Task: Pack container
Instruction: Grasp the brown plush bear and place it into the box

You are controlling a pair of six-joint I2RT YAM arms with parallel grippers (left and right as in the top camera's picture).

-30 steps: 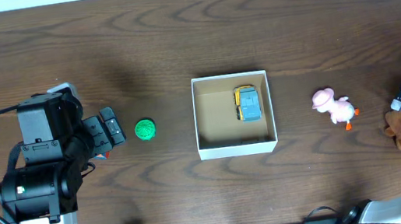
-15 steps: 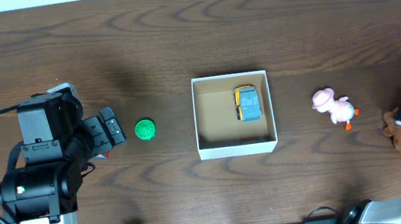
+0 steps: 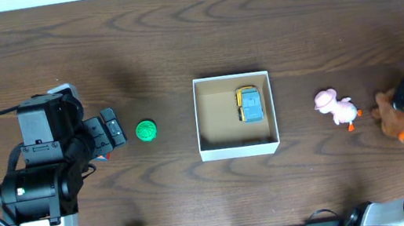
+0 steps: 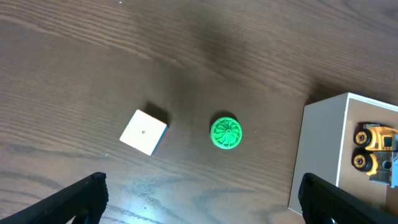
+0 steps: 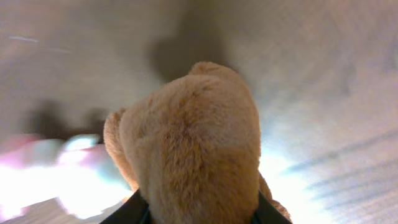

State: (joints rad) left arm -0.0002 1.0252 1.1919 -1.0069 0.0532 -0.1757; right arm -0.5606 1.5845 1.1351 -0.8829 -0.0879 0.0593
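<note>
The container [image 3: 240, 151], a white square box with a tan inside, sits mid-table and holds a blue and yellow toy truck [image 3: 249, 104]. My right gripper [image 3: 403, 104] is shut on a brown plush toy [image 3: 387, 117] at the far right, just right of a pink duck [image 3: 336, 107]. In the right wrist view the plush [image 5: 196, 143] fills the lower middle of the frame, squeezed between the black fingers [image 5: 127, 211]. My left gripper [image 3: 113, 128] stands open beside a green ball [image 3: 146, 130]; from its wrist I see the ball [image 4: 225, 132] and the container's wall [image 4: 320, 155] ahead of the left gripper [image 4: 202, 199].
A small white cube [image 4: 144, 131] lies on the wood left of the green ball. The toy truck [image 4: 376, 152] shows at the right edge of the left wrist view. The table's far edge runs along the top of the overhead view.
My right gripper has shut on the brown plush and carried it left, closer to the pink duck. The left arm has not moved.
</note>
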